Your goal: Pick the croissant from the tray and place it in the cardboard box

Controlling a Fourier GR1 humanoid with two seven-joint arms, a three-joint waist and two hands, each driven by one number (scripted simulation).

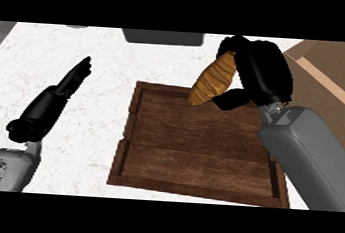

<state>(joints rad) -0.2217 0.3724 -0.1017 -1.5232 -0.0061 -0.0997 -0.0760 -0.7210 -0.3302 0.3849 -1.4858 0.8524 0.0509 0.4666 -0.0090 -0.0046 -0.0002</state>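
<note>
Croissant (211,81), golden-brown: clasped in the curled black right hand (265,69), above far right corner of dark brown wooden tray (195,150) | tan cardboard box (329,83): just right of hand | black left hand (62,91): fingers straight, empty, left of tray

the tray (195,155) was dark, grained wood, matt. the counter (105,49) looked like smooth white marble. the croissant (212,80) had a ridged golden crust. the box (333,78) was plain brown cardboard.
</note>
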